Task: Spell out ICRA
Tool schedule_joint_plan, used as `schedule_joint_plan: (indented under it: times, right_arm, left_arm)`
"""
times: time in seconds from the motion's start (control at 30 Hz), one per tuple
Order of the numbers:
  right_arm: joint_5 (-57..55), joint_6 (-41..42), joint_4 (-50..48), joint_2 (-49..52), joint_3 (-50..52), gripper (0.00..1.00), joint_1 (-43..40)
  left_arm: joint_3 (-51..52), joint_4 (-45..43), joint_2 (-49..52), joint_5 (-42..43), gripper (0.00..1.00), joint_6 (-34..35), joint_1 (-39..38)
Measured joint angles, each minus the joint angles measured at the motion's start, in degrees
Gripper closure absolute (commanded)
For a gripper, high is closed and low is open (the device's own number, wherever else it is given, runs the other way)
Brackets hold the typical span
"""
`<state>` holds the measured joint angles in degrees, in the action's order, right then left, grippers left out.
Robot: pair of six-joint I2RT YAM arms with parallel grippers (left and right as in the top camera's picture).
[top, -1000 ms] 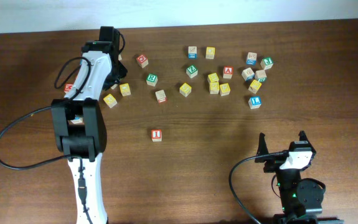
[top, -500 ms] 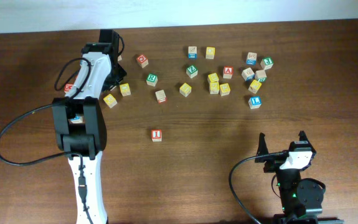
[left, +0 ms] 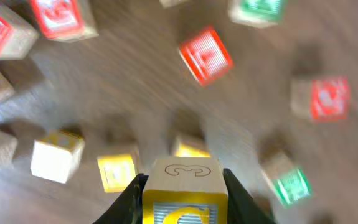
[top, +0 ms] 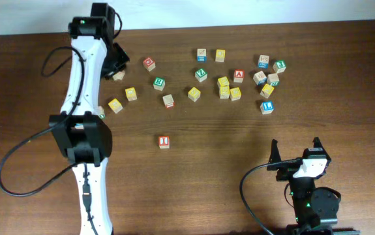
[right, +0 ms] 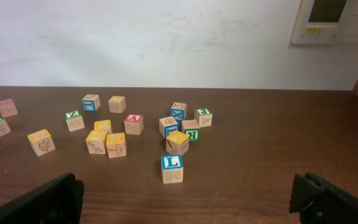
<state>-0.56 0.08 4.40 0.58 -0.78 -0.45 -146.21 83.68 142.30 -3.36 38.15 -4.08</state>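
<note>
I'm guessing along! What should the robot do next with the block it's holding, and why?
Probably carry it across and set it down just right of the I block. The left gripper is shut on the C block, its yellow letter partly cut off, and the I block lies alone with nothing beside it.

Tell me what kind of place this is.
Probably a robotics lab or office: wooden table scattered with alphabet blocks, white wall with a thermostat-like panel, left gripper holding a C block.
</note>
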Motion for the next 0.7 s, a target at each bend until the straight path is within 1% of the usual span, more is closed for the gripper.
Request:
schedule_joint_plan:
  times: [0.13, 0.27, 0.33, 0.43, 0.5, 0.6, 0.7]
  right_arm:
    - [0.0, -0.02, 0.0, 0.0, 0.0, 0.02, 0.0]
    - [0.0, 0.02, 0.0, 0.0, 0.0, 0.01, 0.0]
    - [0.0, 0.0, 0.0, 0.0, 0.0, 0.02, 0.0]
    - [0.0, 0.0, 0.0, 0.0, 0.0, 0.02, 0.0]
    - [0.0, 0.0, 0.0, 0.0, 0.0, 0.02, 0.0]
    - [0.0, -0.02, 0.0, 0.0, 0.0, 0.02, 0.0]
    - [0.0, 0.0, 0.0, 0.0, 0.0, 0.02, 0.0]
  left_arm:
    - [-1.14, 4.9, 0.02, 10.01, 0.75, -6.03, -3.72]
    - [-1.14, 12.24, 0.02, 15.67, 0.77, -9.9, -8.87]
    - [-1.14, 12.94, 0.0, 18.62, 0.77, -13.09, -9.53]
    - [-1.11, 12.94, -0.94, 22.56, 0.81, -16.55, -9.05]
    - [-1.11, 12.96, -2.69, 23.67, 0.78, -18.49, -8.98]
    - [0.17, 12.74, -10.56, 24.87, 0.77, -21.99, -9.16]
    - [10.75, 12.83, -24.52, 24.57, 0.75, -23.54, -10.69]
